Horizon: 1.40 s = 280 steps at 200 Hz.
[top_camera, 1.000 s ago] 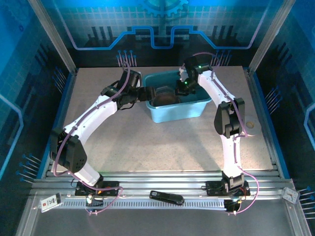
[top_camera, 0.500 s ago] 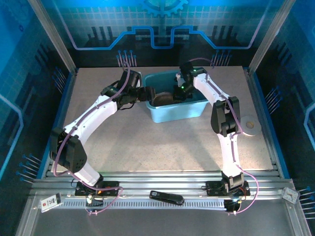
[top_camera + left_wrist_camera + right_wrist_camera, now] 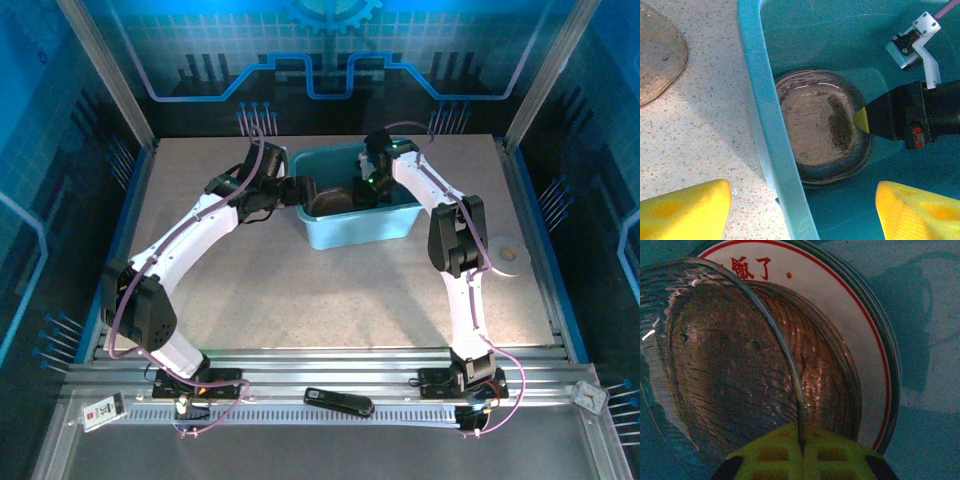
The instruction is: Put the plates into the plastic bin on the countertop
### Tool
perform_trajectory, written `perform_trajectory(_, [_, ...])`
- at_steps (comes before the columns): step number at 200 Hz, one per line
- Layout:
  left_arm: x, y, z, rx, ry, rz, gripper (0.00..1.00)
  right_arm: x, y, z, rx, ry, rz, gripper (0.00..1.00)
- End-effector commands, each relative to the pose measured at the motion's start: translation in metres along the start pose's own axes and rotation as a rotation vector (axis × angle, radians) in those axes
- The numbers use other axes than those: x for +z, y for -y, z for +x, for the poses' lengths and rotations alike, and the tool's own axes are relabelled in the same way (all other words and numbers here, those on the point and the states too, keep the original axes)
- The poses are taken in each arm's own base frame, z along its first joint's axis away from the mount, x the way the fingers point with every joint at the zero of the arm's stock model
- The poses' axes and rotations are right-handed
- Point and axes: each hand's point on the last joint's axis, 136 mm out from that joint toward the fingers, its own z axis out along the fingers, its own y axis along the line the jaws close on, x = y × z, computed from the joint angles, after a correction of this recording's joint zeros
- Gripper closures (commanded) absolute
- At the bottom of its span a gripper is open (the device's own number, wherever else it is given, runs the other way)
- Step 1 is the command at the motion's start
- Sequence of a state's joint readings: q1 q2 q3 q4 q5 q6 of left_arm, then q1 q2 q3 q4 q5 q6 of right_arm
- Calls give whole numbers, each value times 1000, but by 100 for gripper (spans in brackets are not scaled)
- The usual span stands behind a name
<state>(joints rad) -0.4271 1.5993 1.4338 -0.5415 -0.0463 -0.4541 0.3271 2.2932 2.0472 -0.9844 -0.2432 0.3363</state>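
Top external: the teal plastic bin (image 3: 400,225) sits far-centre on the beige countertop (image 3: 300,300). The right gripper (image 3: 362,192) reaches down inside it, and the left gripper (image 3: 298,190) hovers at its left rim. A round white plate (image 3: 510,258) lies well apart on the right.

Left wrist: the left gripper's yellow fingers (image 3: 685,210) are spread wide, holding nothing and straddling the bin's wall. A smoky-brown plate (image 3: 810,125) lies inside, and a second smoky plate (image 3: 660,60) lies outside on the countertop.

Right wrist: the right gripper is pinched onto the smoky-brown plate's rim, and the plate tilts over a red-rimmed plate (image 3: 860,330).

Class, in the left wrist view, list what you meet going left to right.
From left: loose smoky plate → plastic bin wall → binned smoky plate → right gripper.
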Motion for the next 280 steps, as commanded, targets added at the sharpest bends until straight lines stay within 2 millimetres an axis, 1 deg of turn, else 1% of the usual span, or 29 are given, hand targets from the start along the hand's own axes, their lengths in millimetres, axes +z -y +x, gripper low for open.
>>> perform_trajectory(1, [-1,1,-1,-15,-9,15,23,16,2,8,6,-37,20,95])
perform_trajectory(39, [-3,2,-1,-13,-3,16,23,16,1,8,8,-36,17,92])
perform_trajectory(55, [-3,1,-1,-14,-4,15,23,16,1,7,7,-33,19,89])
perform_trajectory(88, [-4,1,0,-15,-2,16,23,13,-2,5,0,-26,6,76])
perform_trajectory(162, [-6,2,0,-14,3,21,23,-11,-12,0,-28,29,11,46])
perform_trajectory(248, [-15,2,-2,-9,24,27,23,-46,-22,-7,-57,109,27,25])
perform_trajectory(280, [-18,2,-3,-10,29,30,23,-52,-25,-6,-66,117,25,21])
